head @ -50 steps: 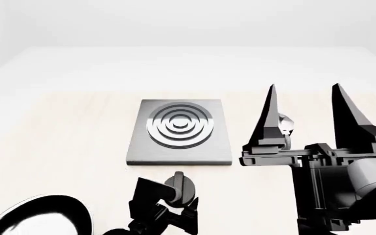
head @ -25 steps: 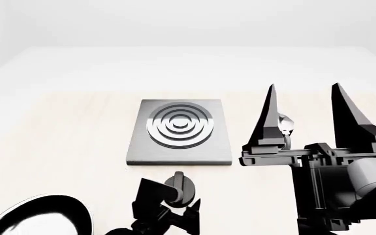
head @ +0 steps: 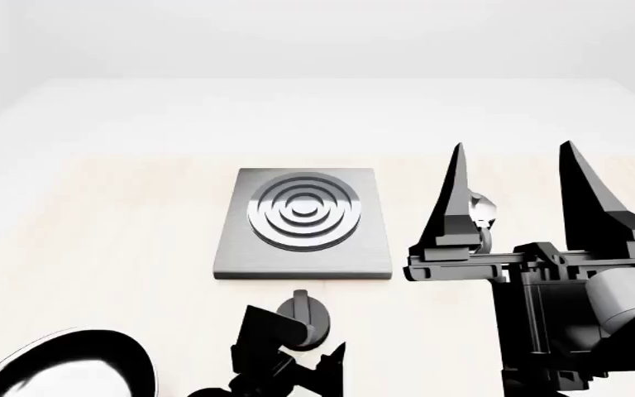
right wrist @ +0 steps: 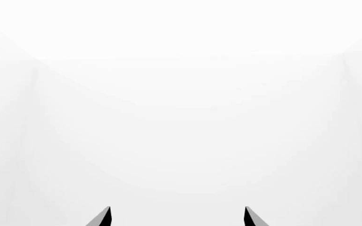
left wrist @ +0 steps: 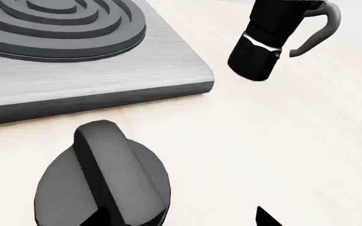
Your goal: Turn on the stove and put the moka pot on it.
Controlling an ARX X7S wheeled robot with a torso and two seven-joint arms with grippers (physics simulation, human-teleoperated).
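Left end effector (head: 295, 357) retreated | knob (head: 307, 314) just ahead, untouched

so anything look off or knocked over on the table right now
Nothing stands out. The stove lies flat and square on the table, its knob sits apart in front of it, and the moka pot stands on the tabletop beside the slab, nothing spilled. It appears tilted only in the left wrist view, likely from the camera angle.
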